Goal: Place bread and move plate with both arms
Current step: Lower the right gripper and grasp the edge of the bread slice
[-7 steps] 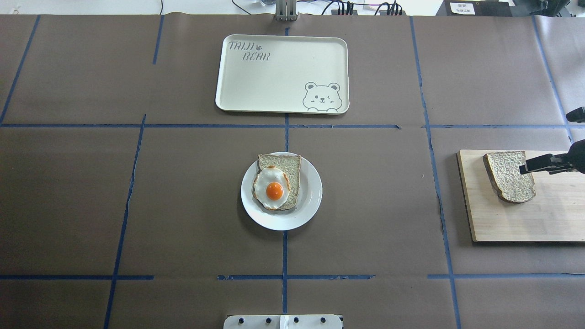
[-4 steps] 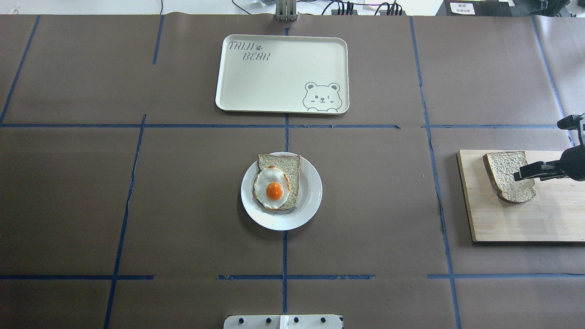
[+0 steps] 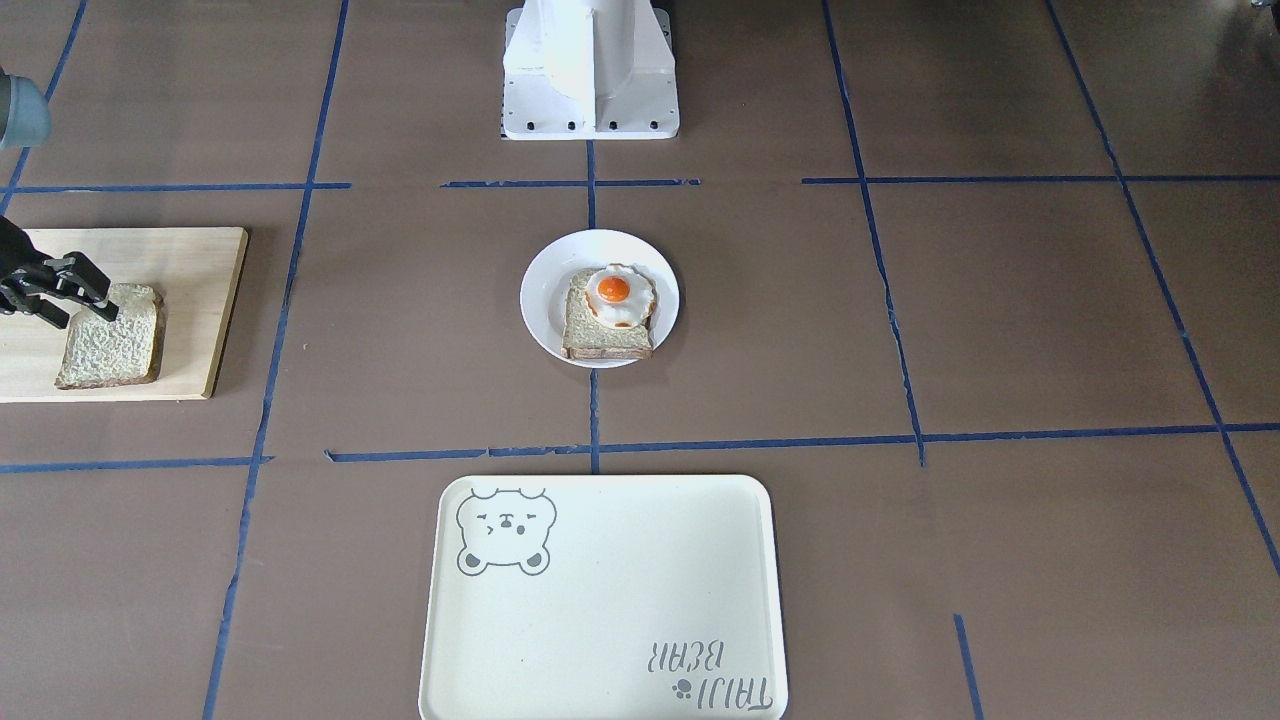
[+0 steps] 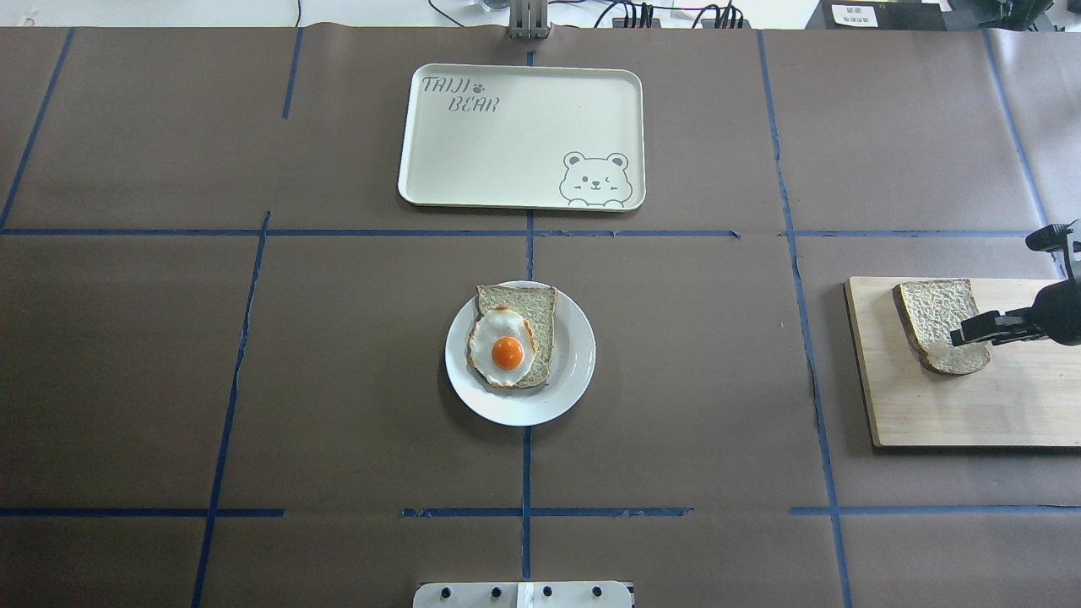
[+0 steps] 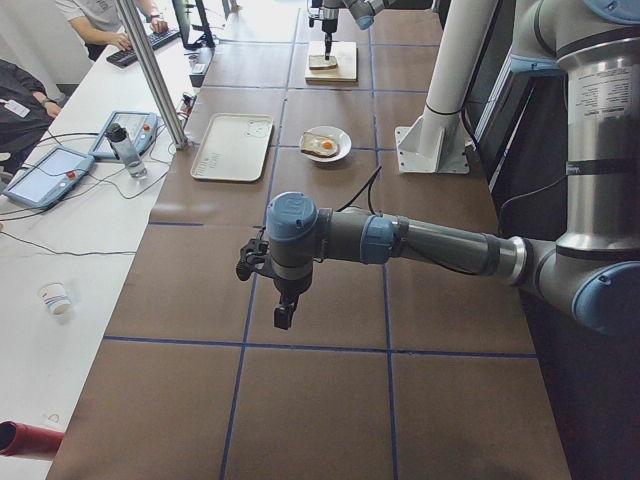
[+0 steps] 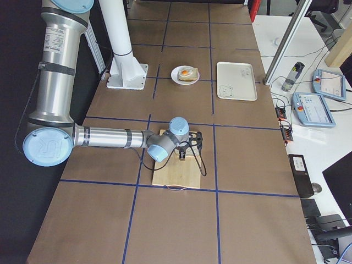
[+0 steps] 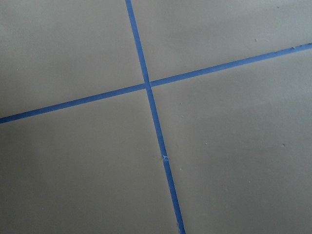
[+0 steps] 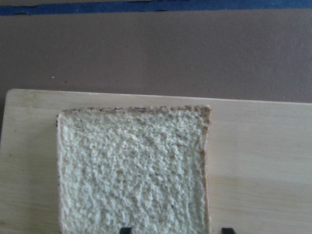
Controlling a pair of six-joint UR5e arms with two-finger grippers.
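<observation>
Pale tan, with a brown crust and a rough pitted face, the single square-ish slice of bread [image 4: 929,317] lies flat on a light wooden cutting board [image 4: 971,414] at the right end of the overhead view, near the board's far left corner. The black two-finger right gripper [image 4: 958,333] reaches in from that side over the slice's right part; whether it touches the bread cannot be told. In the right wrist view its two fingertips [image 8: 126,230] stand apart, one over the bread's face and the other over bare board just past the crust edge, with nothing held between them. The small round white plate [image 4: 578,363] sits at the table's middle on a blue tape line [image 4: 526,473], well apart from the board, and carries a second slice of bread [image 4: 540,308] topped with a fried egg [image 4: 502,348]. Beyond it, away from the robot, lies the cream rectangular tray with a bear print [image 4: 507,143]. The black left gripper [image 5: 284,315], on its silver-grey arm with light blue joint caps [image 5: 440,245], hangs pointing down over the brown paper table cover [image 4: 338,355], far from plate and bread; it shows only from the side, so whether its jaws are apart or together cannot be told. The left wrist view shows only brown paper and two crossing tape lines.
</observation>
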